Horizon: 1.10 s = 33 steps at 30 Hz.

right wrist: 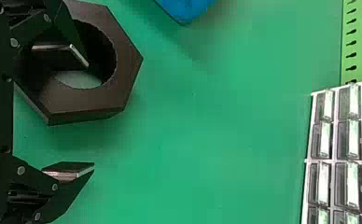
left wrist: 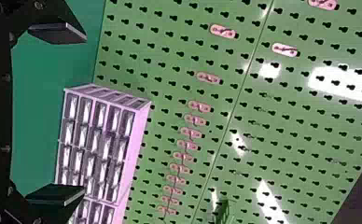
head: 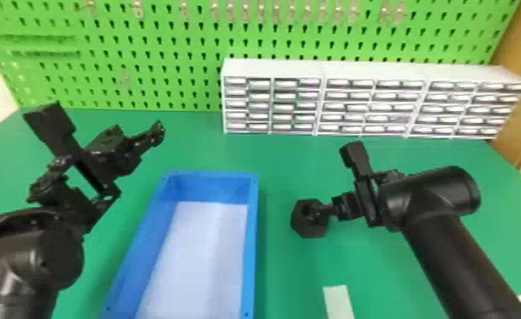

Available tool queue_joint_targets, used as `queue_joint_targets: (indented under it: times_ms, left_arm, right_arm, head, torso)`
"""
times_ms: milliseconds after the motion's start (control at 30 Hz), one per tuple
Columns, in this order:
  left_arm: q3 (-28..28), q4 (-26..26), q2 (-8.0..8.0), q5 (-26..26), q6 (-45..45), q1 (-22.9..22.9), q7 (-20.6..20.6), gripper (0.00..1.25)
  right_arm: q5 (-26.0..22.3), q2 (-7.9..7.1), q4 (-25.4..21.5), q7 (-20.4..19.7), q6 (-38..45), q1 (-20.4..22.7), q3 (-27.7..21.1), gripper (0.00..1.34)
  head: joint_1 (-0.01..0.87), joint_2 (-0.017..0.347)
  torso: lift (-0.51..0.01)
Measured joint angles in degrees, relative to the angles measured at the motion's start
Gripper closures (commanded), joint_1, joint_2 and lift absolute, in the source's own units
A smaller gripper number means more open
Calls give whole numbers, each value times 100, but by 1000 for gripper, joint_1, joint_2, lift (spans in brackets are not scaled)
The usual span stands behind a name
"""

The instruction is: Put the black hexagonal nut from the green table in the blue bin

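Observation:
The black hexagonal nut lies on the green table, right of the blue bin. My right gripper is beside the nut with its fingers apart. In the right wrist view, that gripper has one finger over the hole of the nut and the other outside it; whether the first reaches into the hole I cannot tell. At the left, beyond the bin's side, my left gripper is held up, and in its wrist view the gripper stands open and holds nothing.
White drawer cabinets line the back right of the table, before a green pegboard. A pale strip lies near the front edge, right of the bin. Inside the bin is a whitish bottom.

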Motion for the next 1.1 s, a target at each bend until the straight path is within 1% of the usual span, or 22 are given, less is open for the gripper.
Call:
queue_joint_targets:
  times_ms: [367, 467, 567, 767, 867, 1100]
  left_arm:
    - [-18, 7, -1, 0, 4, 7, 0, 144]
    - [-18, 7, -1, 0, 6, 19, 0, 144]
    - [-19, 7, -1, 0, 6, 24, 0, 144]
    - [-19, 7, -1, 0, 6, 26, 0, 144]
    - [-24, 7, -1, 0, 5, 24, 0, 144]
    - [-23, 7, 0, 0, 5, 20, 0, 144]
  right_arm:
    - [10, 1, 92, 0, -8, 21, 39, 467]
    - [10, 6, 102, 0, -10, 35, 47, 501]
    - [9, 9, 105, 0, -14, 46, 52, 570]
    - [8, 9, 107, 1, -18, 46, 42, 575]
    - [8, 9, 107, 0, -18, 35, 46, 645]
    - [8, 9, 106, -1, -18, 23, 79, 912]
  head:
    - [666, 32]
    - [666, 32]
    - [666, 32]
    - [666, 32]
    - [666, 32]
    - [666, 32]
  torso:
    - [-100]
    - [-100]
    - [-100]
    - [-100]
    - [-100]
    - [-100]
